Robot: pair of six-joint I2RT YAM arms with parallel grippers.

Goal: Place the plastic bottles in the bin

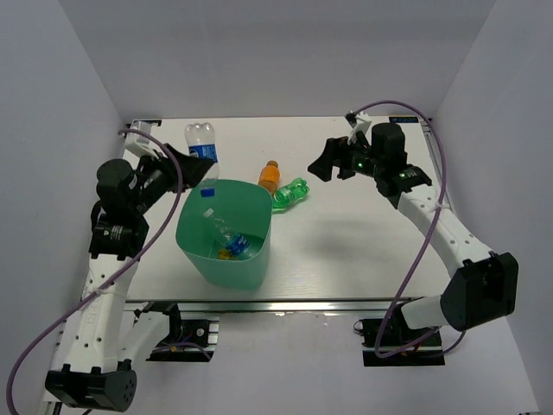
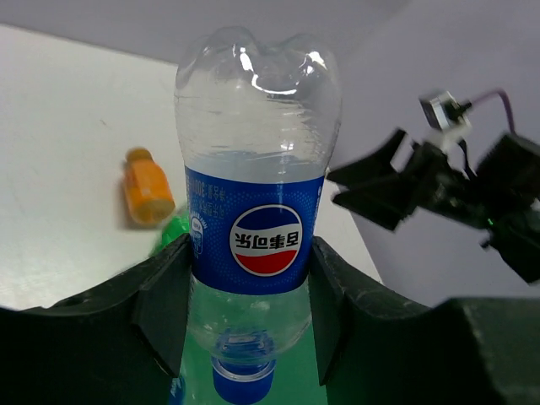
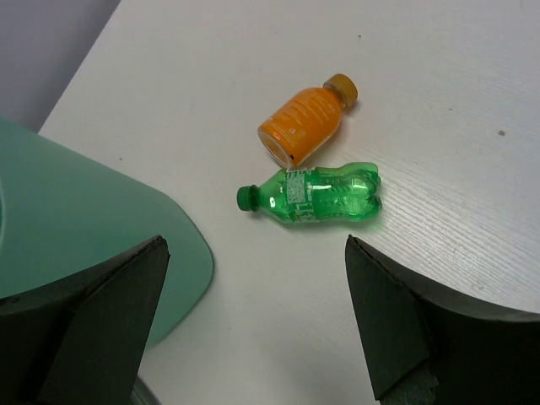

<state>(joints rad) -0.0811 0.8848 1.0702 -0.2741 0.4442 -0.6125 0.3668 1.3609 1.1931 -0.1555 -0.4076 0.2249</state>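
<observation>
Your bin (image 1: 226, 270) sits left, bottles (image 1: 232, 244) inside; your left gripper (image 1: 192, 167) clamps the blue-labelled bottle (image 2: 257, 186) cap-down above its far rim; your right gripper (image 1: 327, 162) hangs spread wide, right of the green bottle (image 3: 316, 196) and orange bottle (image 3: 304, 125) lying beside the bin.

Pepsi bottle (image 2: 263, 211) cap-down above teal bin (image 1: 226, 270), orange bottle (image 3: 304, 126), green bottle (image 3: 325, 196) beside, maybe touching
</observation>
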